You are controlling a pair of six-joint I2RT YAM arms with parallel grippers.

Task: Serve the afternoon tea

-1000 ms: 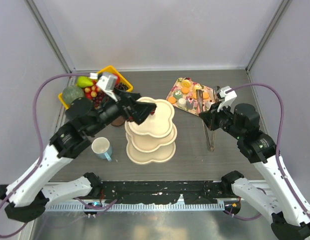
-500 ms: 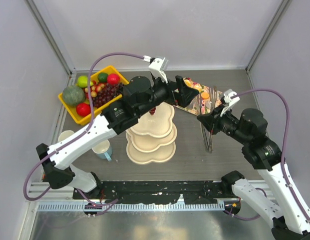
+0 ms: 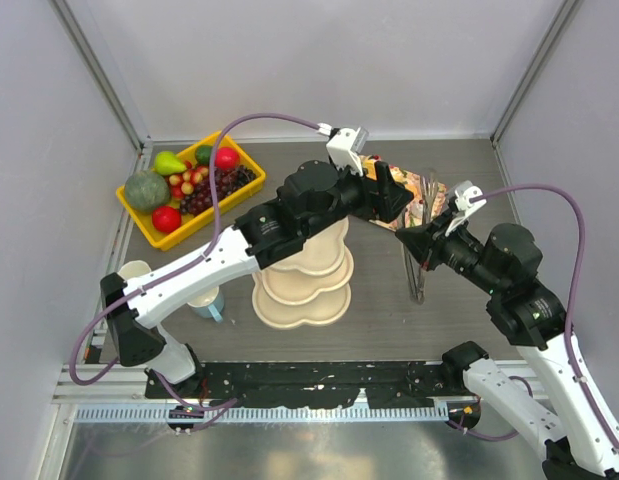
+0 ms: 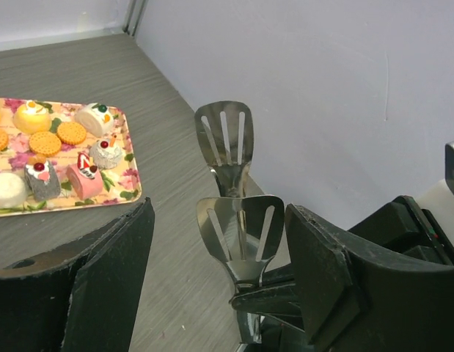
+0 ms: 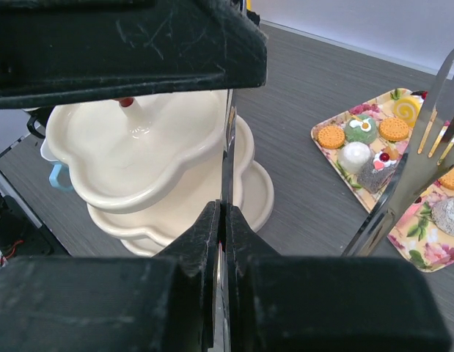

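Observation:
The cream three-tier stand (image 3: 301,292) stands at mid table, its top hidden under my left arm; the red knob (image 5: 125,102) shows in the right wrist view. Pastries and biscuits (image 4: 59,152) lie on the floral tray (image 4: 128,195). Metal tongs (image 3: 421,268) hang from my right gripper (image 3: 412,238), which is shut on one thin arm (image 5: 227,172) of them. My left gripper (image 4: 219,253) is open, and the tongs' lower slotted head (image 4: 240,229) lies between its fingers (image 4: 102,282) without touching. The pale blue mug (image 3: 204,298) sits left of the stand. The dark mug is hidden.
A yellow bin of fruit (image 3: 181,188) stands at the back left. The enclosure walls are close on both sides. My left arm (image 3: 289,215) stretches across the stand towards the tray.
My left arm swung right, from the stand's left side across its top to the tongs. My right gripper shifted slightly right and kept hold of the tongs.

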